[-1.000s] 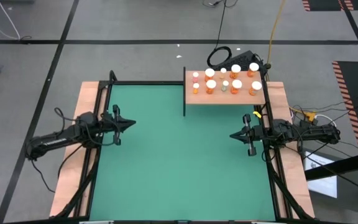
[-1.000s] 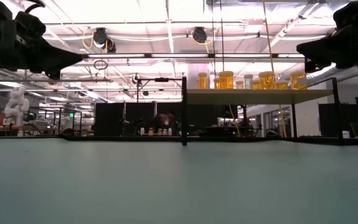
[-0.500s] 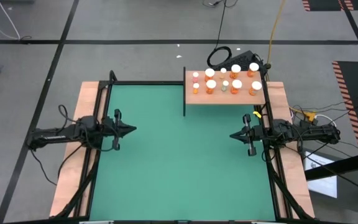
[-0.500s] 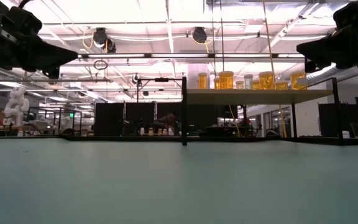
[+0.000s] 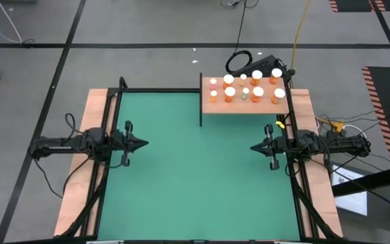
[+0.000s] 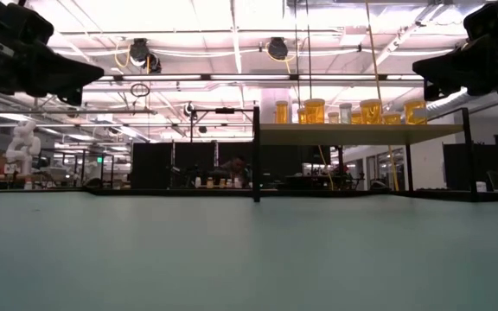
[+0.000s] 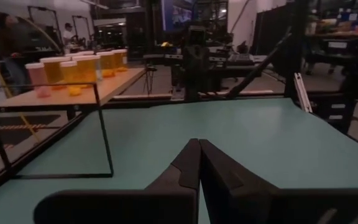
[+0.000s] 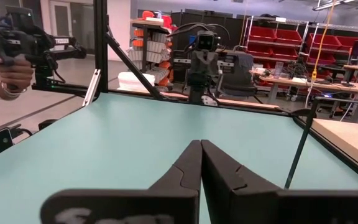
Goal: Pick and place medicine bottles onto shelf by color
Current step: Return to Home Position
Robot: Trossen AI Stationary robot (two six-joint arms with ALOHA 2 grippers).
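High view: dark left gripper (image 5: 145,143), fingers together, has swung straight over flat green mat (image 5: 195,176)'s left side; dark right gripper (image 5: 252,147), also closed, unmoved.

High view: we cannot tell apart the shades of the medicine bottles (image 5: 244,87) on the shelf (image 5: 249,108); their white caps (image 5: 229,79) cover most of each body. Low view: the left arm (image 6: 20,56) and right arm (image 6: 482,52) are cut off at the top corners. Right wrist view: only a person's hand (image 8: 11,71) shows at the edge.
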